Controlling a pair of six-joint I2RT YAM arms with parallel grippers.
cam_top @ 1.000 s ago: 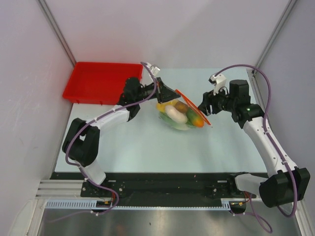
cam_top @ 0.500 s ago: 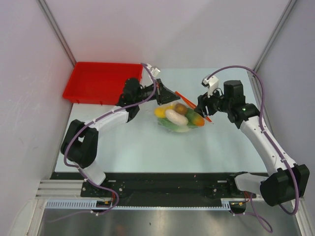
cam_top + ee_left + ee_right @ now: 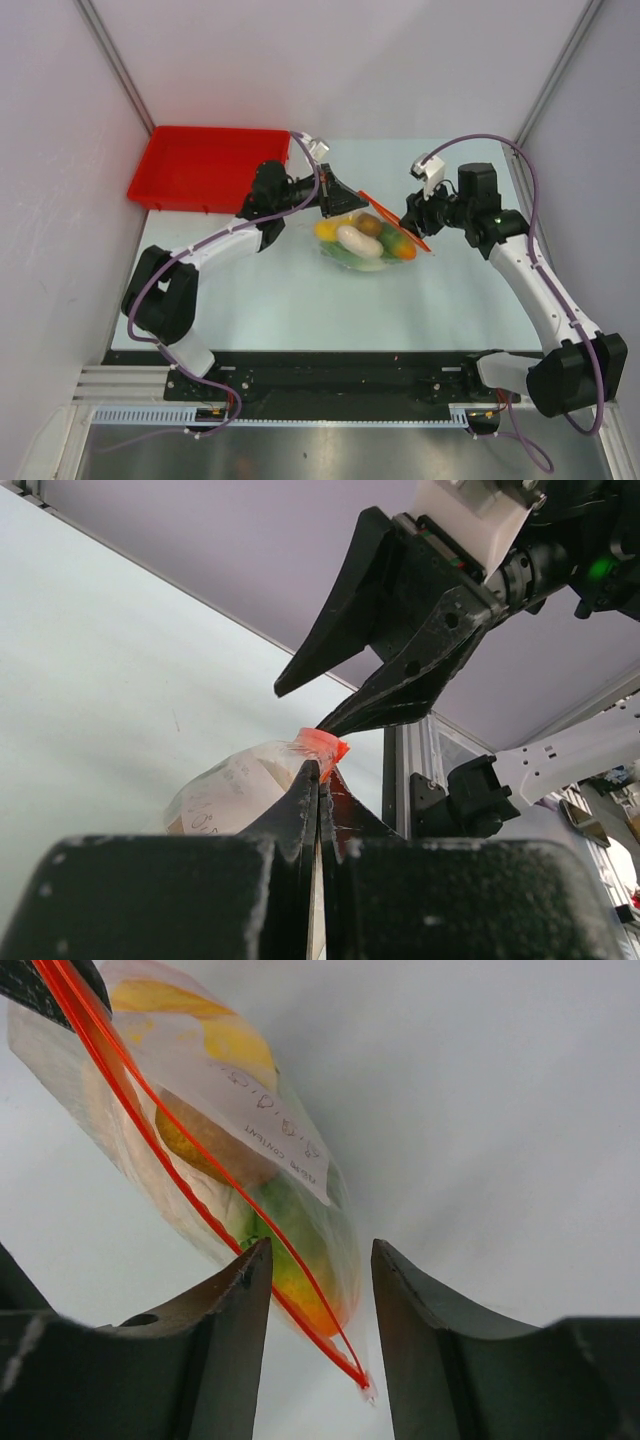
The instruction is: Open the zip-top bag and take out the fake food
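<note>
The left gripper [image 3: 318,772] is clenched on the red corner of the bag [image 3: 350,256], which sits between the arms with the food [image 3: 357,238] inside. The right gripper [image 3: 320,1260] stands parted astride one lip of the zip strip [image 3: 140,1110]. If it closes on both lips, the mouth would likely stay sealed, and pulling could slip the corner free.

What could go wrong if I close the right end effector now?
The open right end effector straddles only one lip of the thin red-orange zip strip, but closing on both lips could pinch the small clear plastic zip-top bag shut instead of parting it. The left end effector holds only the strip's corner, which might slip under pull.
</note>
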